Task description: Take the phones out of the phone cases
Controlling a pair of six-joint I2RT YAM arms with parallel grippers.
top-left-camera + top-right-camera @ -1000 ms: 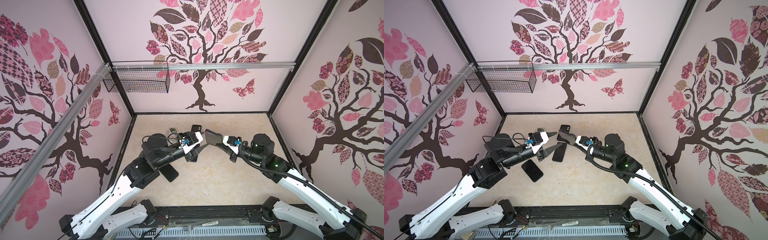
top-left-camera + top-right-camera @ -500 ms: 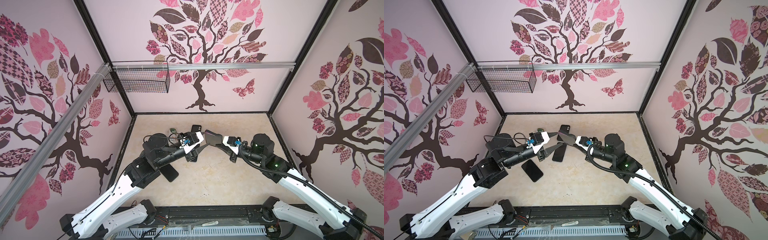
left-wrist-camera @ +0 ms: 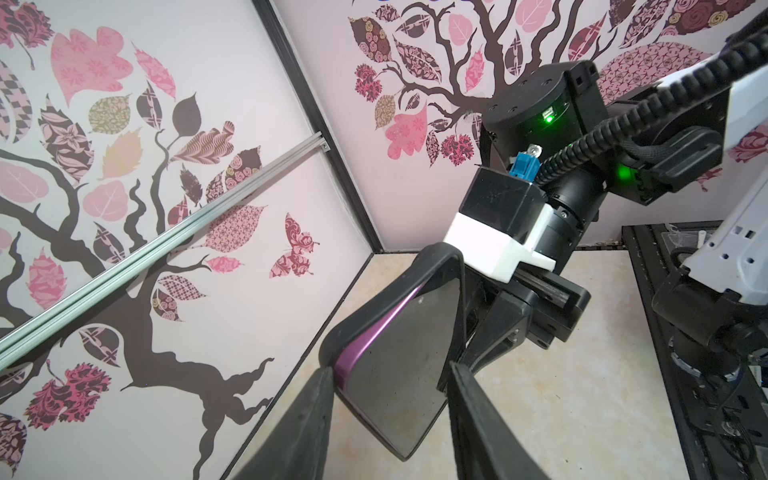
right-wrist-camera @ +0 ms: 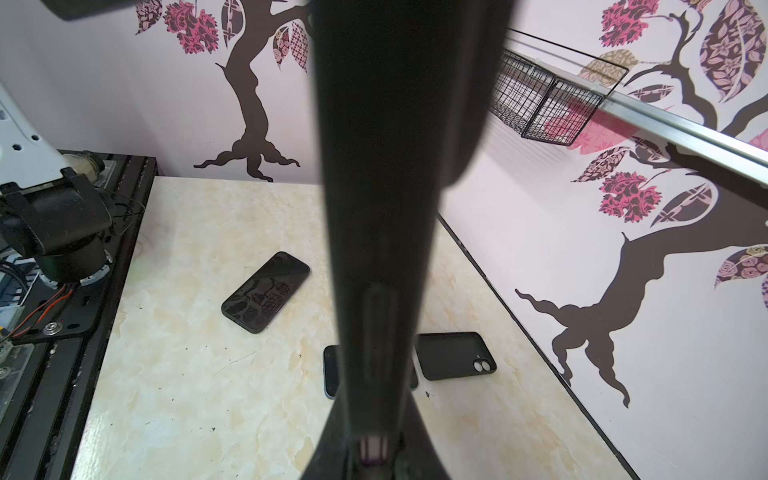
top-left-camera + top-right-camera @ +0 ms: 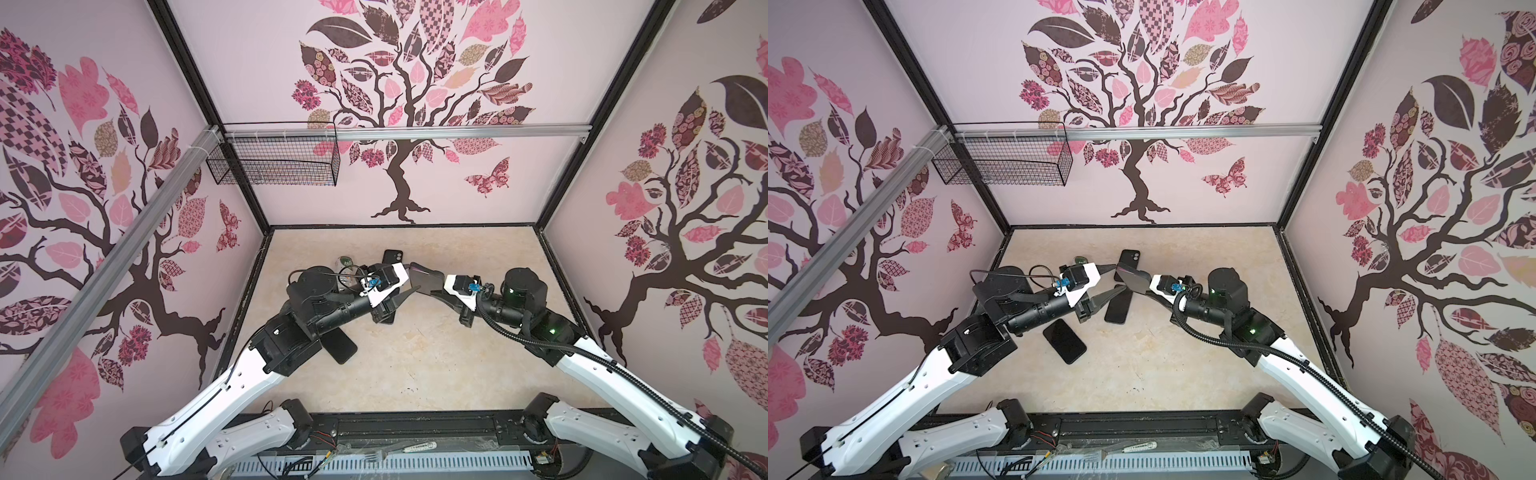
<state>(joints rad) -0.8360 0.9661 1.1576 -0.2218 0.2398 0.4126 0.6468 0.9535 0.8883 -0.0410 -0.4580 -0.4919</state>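
Right gripper [image 3: 484, 322] pinches the phone case [image 3: 374, 299]; left gripper [image 3: 390, 372] straddles the phone [image 3: 399, 345] at the case's far end, whether clamped I can't tell; mid-extraction, next I'd squeeze and pull away

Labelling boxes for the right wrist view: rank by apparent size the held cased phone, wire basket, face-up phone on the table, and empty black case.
1. held cased phone, inflated by nearness to the camera.
2. wire basket, partly hidden.
3. face-up phone and empty black case: too alike to rank.
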